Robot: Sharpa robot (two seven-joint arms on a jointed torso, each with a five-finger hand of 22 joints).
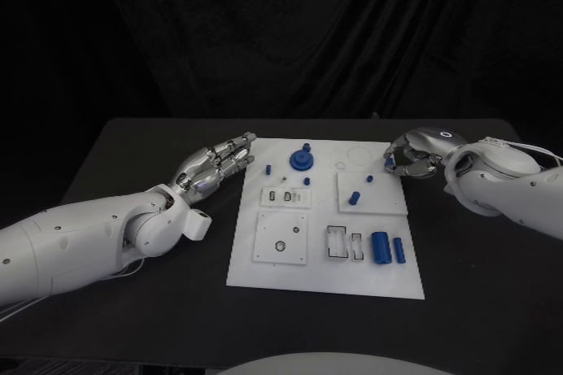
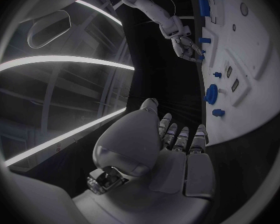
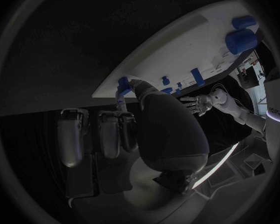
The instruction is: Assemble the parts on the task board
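Hovering with fingers spread and holding nothing, left hand [image 1: 217, 170] just off the left edge of the task board [image 1: 264, 269], near its far corner. Curling inward at the board's far right corner, right hand [image 1: 411, 155], fingers bent over the edge; pinching what looks like a small blue part [image 3: 122, 84] at the board's corner in the right wrist view, though too small to be sure of the grip.

Lying flat in the middle of the black table [image 1: 129, 147], white board carrying blue pieces: standing near the far edge, a round blue knob [image 1: 303, 158]; sitting close by, small blue pegs [image 1: 306, 180]; rising from a raised square plate, a blue peg [image 1: 353, 198]; lying side by side near the right edge, two blue cylinders [image 1: 381, 246].

Hanging behind the table, dark curtain [image 1: 281, 50].
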